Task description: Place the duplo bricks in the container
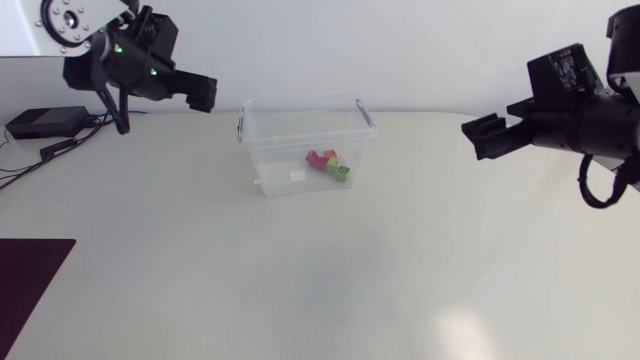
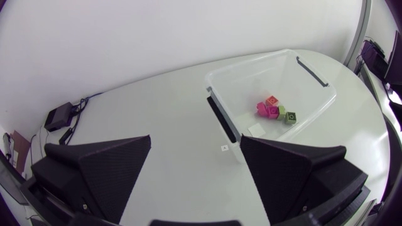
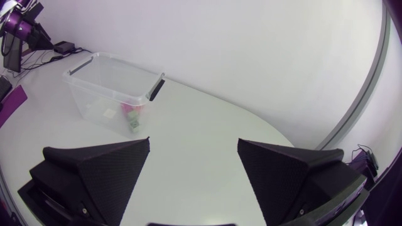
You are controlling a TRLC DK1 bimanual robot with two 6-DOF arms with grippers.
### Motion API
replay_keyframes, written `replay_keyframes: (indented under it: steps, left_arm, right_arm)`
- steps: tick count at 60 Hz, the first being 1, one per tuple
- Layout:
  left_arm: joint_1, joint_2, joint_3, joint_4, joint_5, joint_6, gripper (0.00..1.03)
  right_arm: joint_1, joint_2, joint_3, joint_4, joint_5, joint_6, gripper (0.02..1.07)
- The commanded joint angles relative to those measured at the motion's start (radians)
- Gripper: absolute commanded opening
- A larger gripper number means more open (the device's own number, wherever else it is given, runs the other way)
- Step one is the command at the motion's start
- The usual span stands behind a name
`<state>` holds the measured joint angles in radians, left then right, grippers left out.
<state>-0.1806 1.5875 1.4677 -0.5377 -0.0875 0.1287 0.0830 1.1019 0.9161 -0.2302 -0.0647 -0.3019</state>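
one clear plastic box (image 1: 262, 150), rectangular and thin-walled, stands toward the far middle of the white table (image 1: 400, 270). it has two dark handles (image 1: 365, 110), one per short end. four small bricks (image 1: 330, 164) lie clustered on its floor: one pink, one red, two green, as best we can count. they overlap, and their studs are hard to make out. one white label (image 1: 297, 176) is in or on the box; we cannot tell which.

our left gripper (image 2: 196, 143) has its matte wedge fingers spread wide, holding nothing, well apart from the box. our right gripper (image 3: 193, 144) is likewise spread, on the box's other side.

one small black device (image 1: 45, 122) with cables sits at the far left. one dark mat (image 1: 30, 275) is cut off at the near left edge.
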Motion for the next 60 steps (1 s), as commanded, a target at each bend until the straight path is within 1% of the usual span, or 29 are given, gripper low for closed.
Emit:
replay_keyframes:
  steps: [1, 9, 14, 21, 27, 44, 53, 60]
  left_arm:
    - [0.018, -0.109, -0.086, 0.042, -0.015, 0.022, 1.0]
    - [0.026, -0.218, -0.222, 0.13, -0.06, 0.04, 1.0]
    - [0.03, -0.296, -0.331, 0.214, -0.093, 0.061, 1.0]
    - [0.055, -0.412, -0.461, 0.309, -0.095, 0.071, 1.0]
    - [0.072, -0.5, -0.538, 0.344, -0.095, 0.081, 1.0]
    - [0.125, -0.69, -0.707, 0.392, -0.095, 0.107, 0.99]
    - [0.141, -0.828, -0.837, 0.472, -0.095, 0.126, 0.99]
    - [0.155, -0.919, -0.912, 0.501, -0.095, 0.129, 0.99]
  right_arm:
    - [-0.005, -0.07, -0.066, 0.023, 0.023, -0.023, 1.02]
    - [-0.006, -0.158, -0.161, 0.049, 0.059, -0.022, 1.02]
    - [-0.006, -0.206, -0.21, 0.057, 0.068, -0.019, 1.02]
    - [-0.015, -0.275, -0.283, 0.084, 0.094, -0.014, 1.02]
    - [-0.028, -0.327, -0.327, 0.091, 0.106, 0.0, 1.02]
    - [-0.074, -0.485, -0.41, 0.077, 0.132, 0.012, 1.02]
    - [-0.109, -0.596, -0.468, 0.061, 0.137, 0.014, 1.02]
    - [-0.134, -0.675, -0.508, 0.058, 0.138, 0.012, 1.02]
